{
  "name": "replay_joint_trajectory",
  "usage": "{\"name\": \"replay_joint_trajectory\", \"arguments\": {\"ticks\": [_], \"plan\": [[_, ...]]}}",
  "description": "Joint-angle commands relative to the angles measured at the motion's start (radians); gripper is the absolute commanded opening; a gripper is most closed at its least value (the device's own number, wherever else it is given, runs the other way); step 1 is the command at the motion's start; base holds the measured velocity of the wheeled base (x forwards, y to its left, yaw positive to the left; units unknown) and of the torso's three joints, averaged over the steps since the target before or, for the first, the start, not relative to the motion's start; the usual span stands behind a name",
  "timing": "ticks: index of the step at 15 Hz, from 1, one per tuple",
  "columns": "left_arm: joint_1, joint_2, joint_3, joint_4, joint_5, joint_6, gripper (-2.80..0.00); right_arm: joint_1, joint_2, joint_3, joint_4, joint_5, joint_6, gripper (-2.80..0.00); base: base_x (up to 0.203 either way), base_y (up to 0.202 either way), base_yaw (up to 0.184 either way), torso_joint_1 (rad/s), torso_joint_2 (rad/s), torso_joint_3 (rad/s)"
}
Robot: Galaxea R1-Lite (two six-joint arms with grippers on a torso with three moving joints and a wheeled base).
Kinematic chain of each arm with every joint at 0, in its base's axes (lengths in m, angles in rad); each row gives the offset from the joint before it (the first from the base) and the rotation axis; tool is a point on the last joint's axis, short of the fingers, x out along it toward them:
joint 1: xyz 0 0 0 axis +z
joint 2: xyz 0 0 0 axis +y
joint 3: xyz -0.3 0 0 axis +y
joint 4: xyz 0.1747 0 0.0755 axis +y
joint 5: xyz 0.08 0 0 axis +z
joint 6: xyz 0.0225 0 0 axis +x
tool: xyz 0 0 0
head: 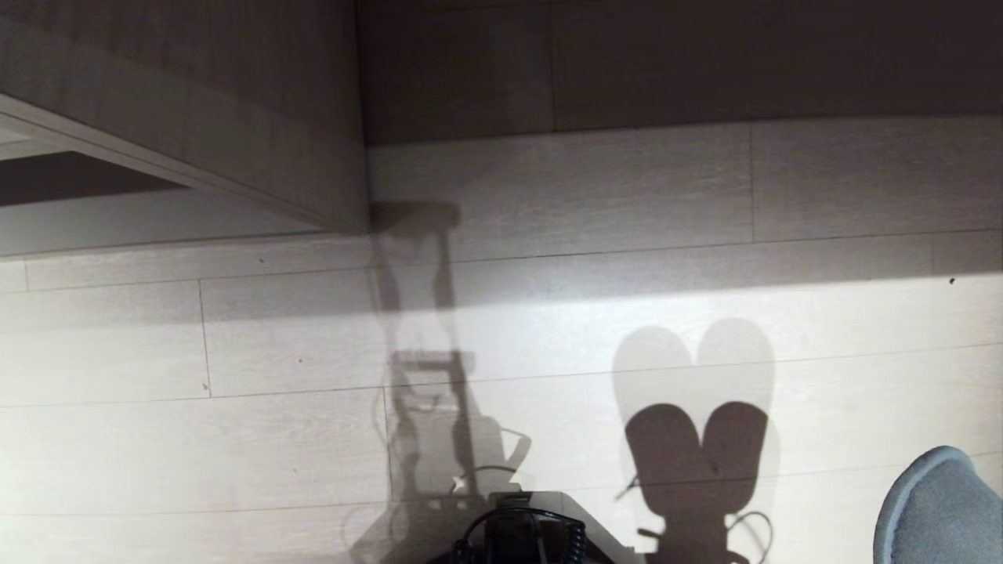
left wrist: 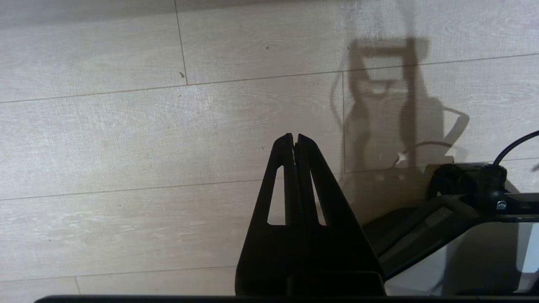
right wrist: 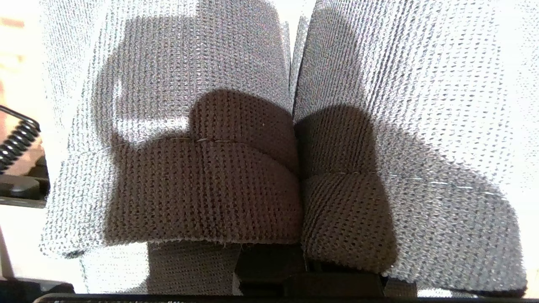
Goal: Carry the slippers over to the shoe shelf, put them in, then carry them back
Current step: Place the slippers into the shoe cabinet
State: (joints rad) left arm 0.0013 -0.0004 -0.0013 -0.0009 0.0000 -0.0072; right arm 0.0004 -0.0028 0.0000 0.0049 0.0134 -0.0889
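Observation:
The slippers [right wrist: 202, 185] fill the right wrist view, two grey knitted uppers pressed side by side with their toes pointing away. My right gripper [right wrist: 269, 269] is shut on them; only its dark base shows beneath, and the fabric hides its fingers. In the head view one rounded blue-grey slipper [head: 936, 509] pokes in at the bottom right corner, off the floor, and the pair's shadow lies on the boards. My left gripper [left wrist: 294, 136] hangs shut and empty over the floor. A shadowed opening [head: 70, 176] shows at the far left; I cannot tell if it is the shoe shelf.
A grey-beige wood-laminate unit [head: 235, 102] juts in at the upper left, its corner ending near the middle. A dark band of shadowed floor runs along the back. Pale plank floor [head: 235, 439] spreads ahead. My base with a coiled cable [head: 517, 533] sits at the bottom centre.

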Motion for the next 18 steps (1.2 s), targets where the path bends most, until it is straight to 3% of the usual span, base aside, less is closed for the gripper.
{"name": "replay_joint_trajectory", "arguments": {"ticks": [1,18], "plan": [[0.0,0.0,0.001,-0.001,0.0,0.0,-2.8,0.0,0.003,0.002,0.0,0.0,0.0,-2.8,0.0,0.0,0.0,0.002,0.01,0.207],[0.0,0.0,0.001,-0.001,0.0,-0.001,-2.8,0.001,0.003,0.002,0.0,-0.001,0.012,-2.8,0.0,0.0,0.0,0.002,0.0,0.202]]}}
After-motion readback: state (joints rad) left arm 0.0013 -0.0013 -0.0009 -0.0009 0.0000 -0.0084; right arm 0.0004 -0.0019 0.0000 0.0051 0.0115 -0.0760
